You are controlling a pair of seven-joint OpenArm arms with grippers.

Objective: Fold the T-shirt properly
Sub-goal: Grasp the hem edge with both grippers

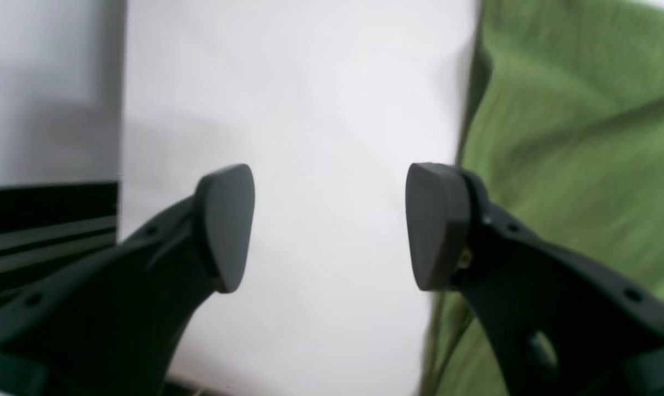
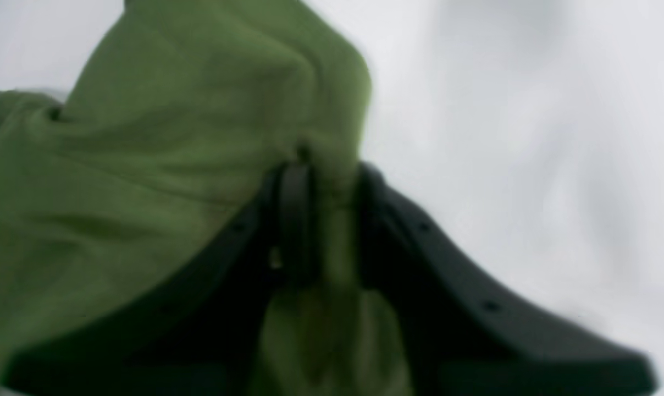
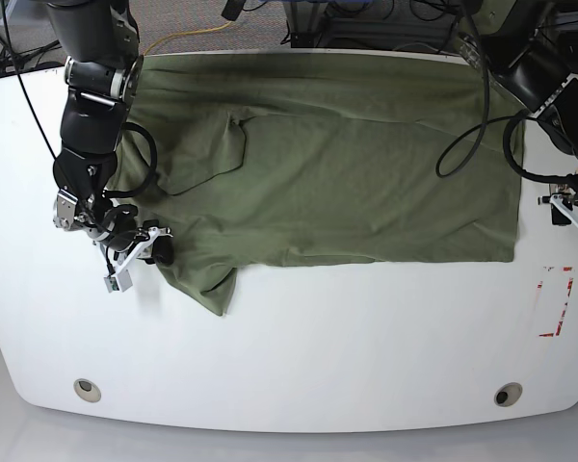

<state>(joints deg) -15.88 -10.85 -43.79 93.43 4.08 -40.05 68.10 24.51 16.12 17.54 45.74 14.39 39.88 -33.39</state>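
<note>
The olive-green T-shirt (image 3: 347,164) lies spread across the far half of the white table (image 3: 318,337), with one sleeve folded in at the upper left. At its lower left corner, my right gripper (image 3: 152,245) is closing on a bunched bit of the fabric. In the right wrist view the cloth (image 2: 172,137) is between the jaws of that gripper (image 2: 321,181) and rises up from them. My left gripper (image 1: 329,225) stands open over bare table, just beside the shirt's edge (image 1: 574,137). In the base view the left gripper (image 3: 568,210) is off the shirt's right side.
A red-outlined rectangle (image 3: 556,300) is marked on the table near the right edge. Two round holes (image 3: 87,389) (image 3: 506,394) sit near the front edge. Black cables (image 3: 472,115) loop over the shirt's right part. A dark rail (image 1: 46,220) shows past the table edge.
</note>
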